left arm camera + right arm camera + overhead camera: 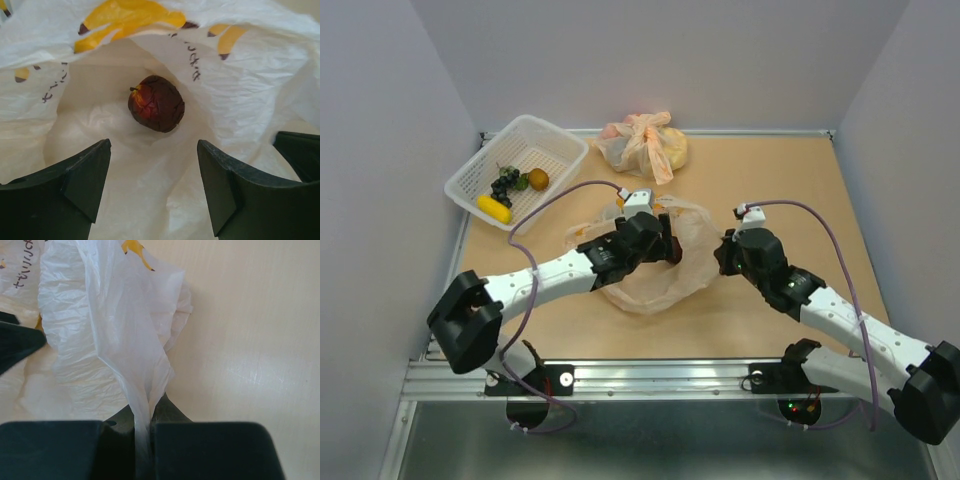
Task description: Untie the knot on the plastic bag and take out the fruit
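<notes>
The plastic bag (655, 285) lies near the middle of the table (790, 190), its mouth open toward the left arm. The left gripper (154, 146) reaches into that mouth with its jaws spread wide and nothing between them. Just ahead of its fingertips a dark red plum (156, 103) rests on the bag's inner floor, apart from both fingers. Crinkled film printed with yellow shapes arches over the plum and rises on either side of it. The right gripper (142, 426), at the bag's right side, is pressed together on a gathered fold of the film. In the far left corner a white basket (468, 182) holds a dark grape bunch (504, 186), a small green fruit (521, 182), a brown kiwi (538, 179) and a yellow banana-like piece (494, 209). A second peach bag (645, 143), knotted around a yellow lump, sits at the far edge, well apart from both grippers.
</notes>
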Available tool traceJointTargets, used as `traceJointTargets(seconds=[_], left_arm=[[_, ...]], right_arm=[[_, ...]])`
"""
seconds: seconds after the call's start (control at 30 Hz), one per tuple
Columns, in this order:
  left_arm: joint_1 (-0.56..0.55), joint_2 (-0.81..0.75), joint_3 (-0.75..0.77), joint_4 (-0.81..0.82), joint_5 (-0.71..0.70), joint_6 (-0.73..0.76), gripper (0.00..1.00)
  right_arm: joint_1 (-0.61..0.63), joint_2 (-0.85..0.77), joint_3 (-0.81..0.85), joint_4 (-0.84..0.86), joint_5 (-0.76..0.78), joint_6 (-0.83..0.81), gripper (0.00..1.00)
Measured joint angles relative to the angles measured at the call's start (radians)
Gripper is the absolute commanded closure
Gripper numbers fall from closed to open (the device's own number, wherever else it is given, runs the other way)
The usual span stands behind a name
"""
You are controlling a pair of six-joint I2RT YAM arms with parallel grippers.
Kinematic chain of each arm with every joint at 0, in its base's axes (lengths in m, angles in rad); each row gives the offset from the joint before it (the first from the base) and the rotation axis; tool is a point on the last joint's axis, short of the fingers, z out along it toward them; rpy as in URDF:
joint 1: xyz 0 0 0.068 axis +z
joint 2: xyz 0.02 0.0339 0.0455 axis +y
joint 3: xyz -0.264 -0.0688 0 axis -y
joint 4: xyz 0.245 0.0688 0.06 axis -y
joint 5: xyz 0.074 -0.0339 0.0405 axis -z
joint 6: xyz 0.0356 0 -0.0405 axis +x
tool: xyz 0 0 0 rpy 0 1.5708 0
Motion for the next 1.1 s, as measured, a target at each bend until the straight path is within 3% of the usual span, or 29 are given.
traceJointTargets(seconds=[0.37, 0.63, 0.77, 0.97, 1.03, 1.1], left_arm=[[-0.009, 0.292, 0.102, 0.096, -0.082, -0.1, 0.11], [-0.009, 0.445, 0.206, 0.129, -0.084, -0.104, 0.13], [-0.009, 0.496, 0.219, 0.134, -0.092, -0.116, 0.23], [-0.01, 0.506, 0.222, 0.152, -0.116, -0.119, 0.47], [-0.013, 0.506, 0.222, 0.154, -0.119, -0.116, 0.74], [-0.016, 0.506, 0.222, 0.154, -0.122, -0.109, 0.88]], right_arm=[[0.0, -0.051, 0.0, -0.006, -0.033, 0.008, 1.0], [0.0, -0.054, 0.0, -0.006, -0.047, 0.008, 1.0], [0.0, -0.056, -0.001, -0.006, -0.052, 0.008, 1.0], [0.0, -0.059, -0.002, -0.007, -0.056, 0.008, 1.0], [0.0, -0.059, -0.005, -0.006, -0.056, 0.008, 1.0], [0.0, -0.059, -0.009, -0.008, -0.057, 0.008, 1.0]])
